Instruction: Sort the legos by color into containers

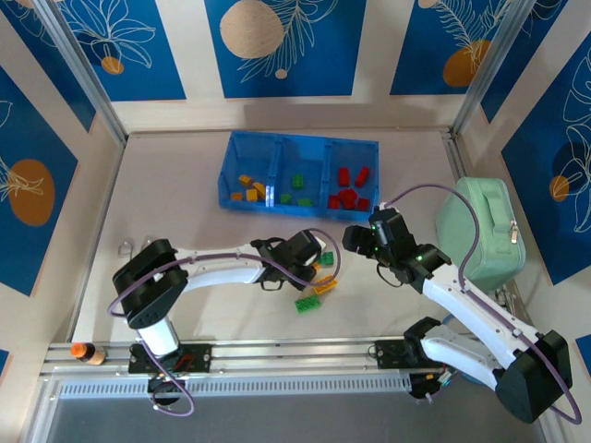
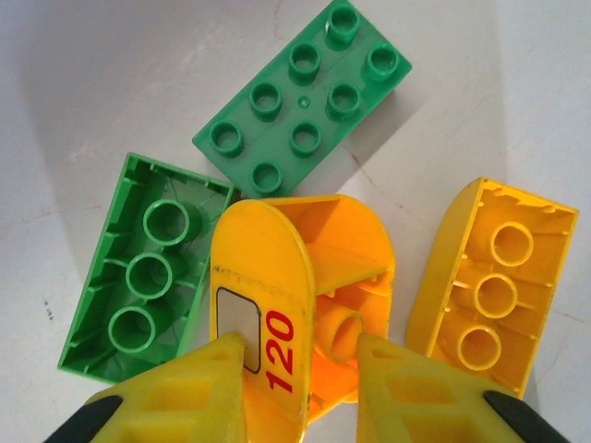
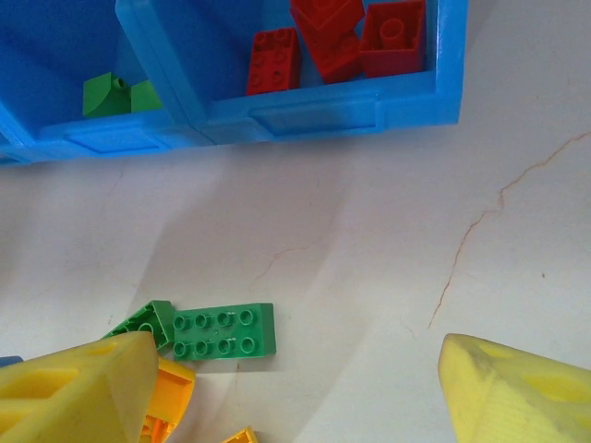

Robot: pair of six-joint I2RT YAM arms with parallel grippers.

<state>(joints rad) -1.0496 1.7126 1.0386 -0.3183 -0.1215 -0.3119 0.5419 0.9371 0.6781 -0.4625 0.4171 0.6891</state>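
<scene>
- The left gripper (image 2: 300,388) pinches a yellow arched brick (image 2: 277,268) marked "120", which lies on its side on the table in front of the blue bin (image 3: 314,115).
- Beside it, a green eight-stud brick (image 2: 305,97) runs diagonally, studs up.
- The right wrist view shows red bricks (image 3: 272,60) in the bin's end compartment; the right gripper (image 3: 295,360) gapes wide, empty.
</scene>
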